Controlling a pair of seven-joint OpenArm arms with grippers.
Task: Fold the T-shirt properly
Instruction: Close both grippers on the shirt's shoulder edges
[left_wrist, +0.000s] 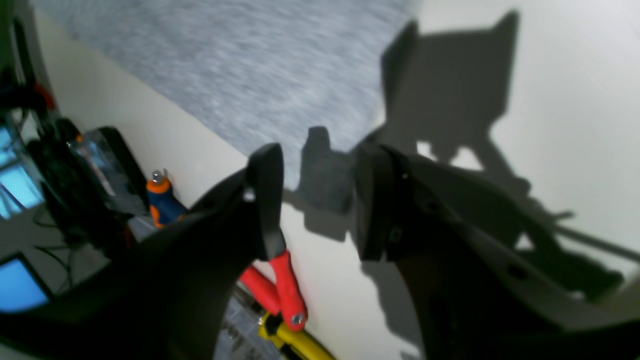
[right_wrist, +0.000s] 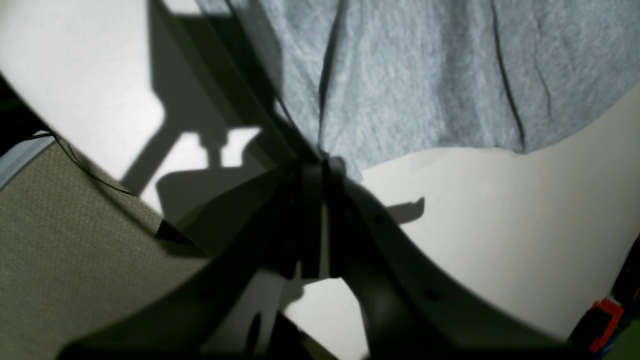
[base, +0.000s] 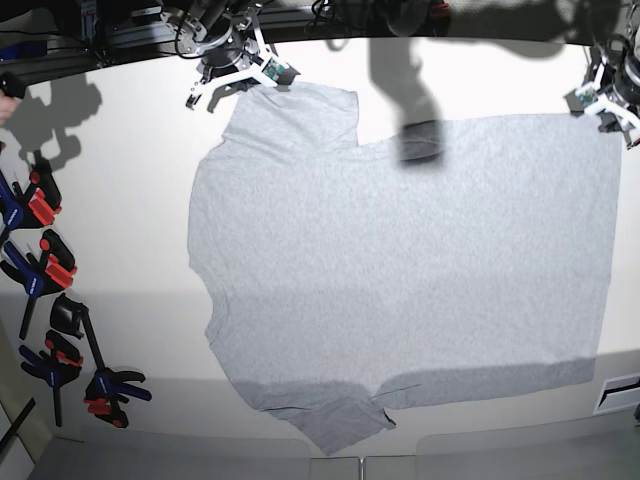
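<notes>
The T-shirt (base: 400, 260) lies spread flat on the white table (base: 120, 150), plain grey side up, with one sleeve at the far edge and the other at the near edge. My right gripper (base: 262, 72) is at the far left sleeve. In the right wrist view it (right_wrist: 322, 165) is shut on the T-shirt's (right_wrist: 425, 90) edge, and creases run out from the pinch. My left gripper (base: 606, 100) hovers by the far right hem corner. In the left wrist view it (left_wrist: 320, 155) is open with nothing between the fingers, and the T-shirt (left_wrist: 250, 65) lies beyond them.
Several red-and-blue clamps (base: 45, 205) lie along the table's left edge. The left wrist view shows red-handled clamps (left_wrist: 285, 285), a yellow one (left_wrist: 300, 345) and lit screens (left_wrist: 17, 185) past the table edge. A tan woven surface (right_wrist: 60, 250) sits beside the table in the right wrist view.
</notes>
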